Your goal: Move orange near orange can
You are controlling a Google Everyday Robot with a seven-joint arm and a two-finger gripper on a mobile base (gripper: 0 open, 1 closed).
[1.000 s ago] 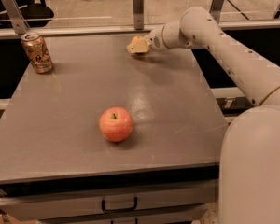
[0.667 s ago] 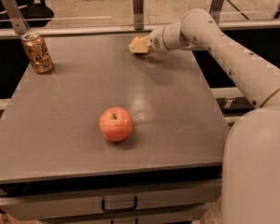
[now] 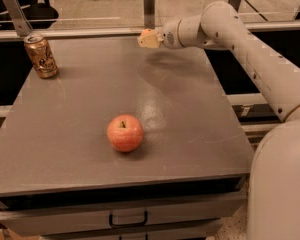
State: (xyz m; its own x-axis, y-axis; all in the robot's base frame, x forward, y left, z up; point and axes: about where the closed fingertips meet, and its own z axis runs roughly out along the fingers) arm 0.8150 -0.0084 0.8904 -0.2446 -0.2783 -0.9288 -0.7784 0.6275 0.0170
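1. Jaws. The gripper [image 3: 149, 40] hangs above the far edge of the table [image 3: 190, 114], about midway along that edge and clear of the surface. The jaws are set narrow and clamp the orange [image 3: 147, 33]. Only a small orange-tinted patch of the fruit shows between the pale jaw parts. The orange touches nothing but the jaws. The arm [image 3: 240, 39] reaches in from the right side, crossing above the far right corner.

2. Task items. The orange can [image 3: 41, 56] stands upright at the far left corner, just inside the left edge. It is well apart from the gripper, with bare table surface along the far edge between them.

3. Edges and open room.
- An apple [image 3: 125, 133] rests near the middle of the table, toward the near edge and well apart from both the can and the gripper.
- The strip along the far edge from the gripper to the can carries no items.
- A rail with upright posts runs just behind the far edge. One post [image 3: 149, 6] stands directly behind the gripper and another post [image 3: 12, 9] leans behind the can.
- A drawer handle [image 3: 127, 219] sits below the near edge.

4. Count. One orange, one orange can, one apple, one gripper.
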